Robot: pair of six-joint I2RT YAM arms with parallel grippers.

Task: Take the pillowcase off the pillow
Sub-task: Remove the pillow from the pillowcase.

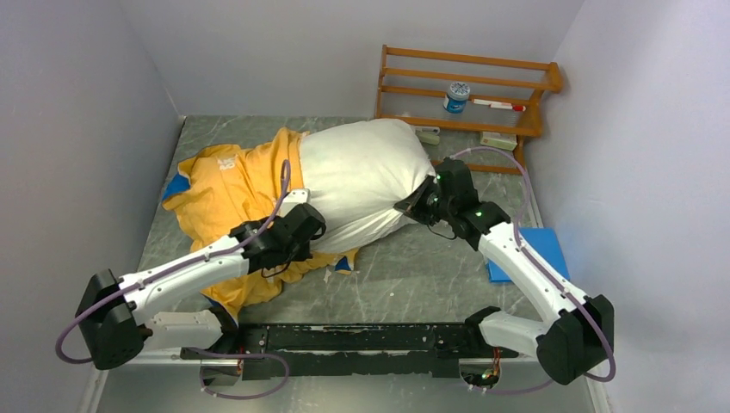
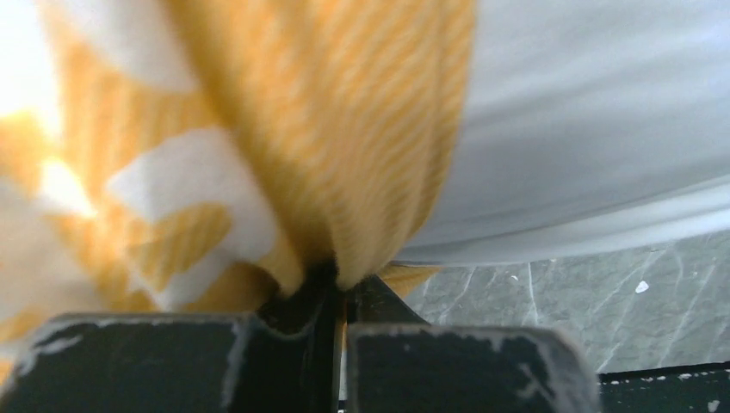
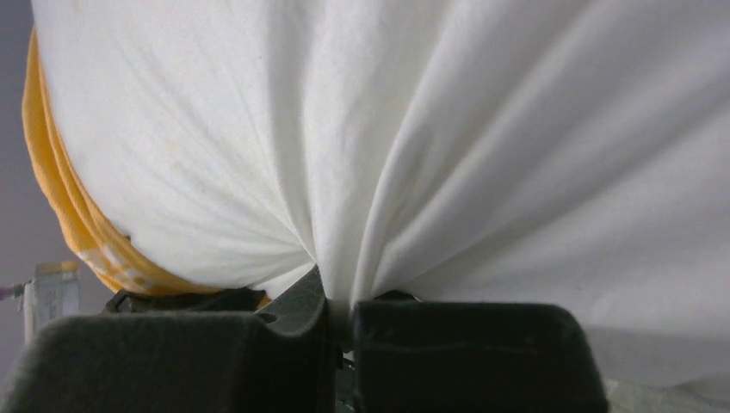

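Observation:
The white pillow [image 1: 366, 176] lies mid-table, its right part bare and its left end still inside the yellow-orange pillowcase [image 1: 232, 194], which is bunched to the left with blue showing at its edges. My left gripper [image 1: 297, 234] is shut on a fold of the pillowcase [image 2: 284, 155] at the pillow's near side; the white pillow [image 2: 603, 129] fills the right of that view. My right gripper [image 1: 423, 202] is shut on a pinch of the pillow's white fabric [image 3: 361, 172] at its right end. The yellow pillowcase edge [image 3: 73, 224] shows at the left of the right wrist view.
A wooden rack [image 1: 465, 90] stands at the back right with a small jar [image 1: 457, 96] and a marker [image 1: 498, 105]. A flat blue pad [image 1: 529, 254] lies by the right wall. Grey walls close in left and right.

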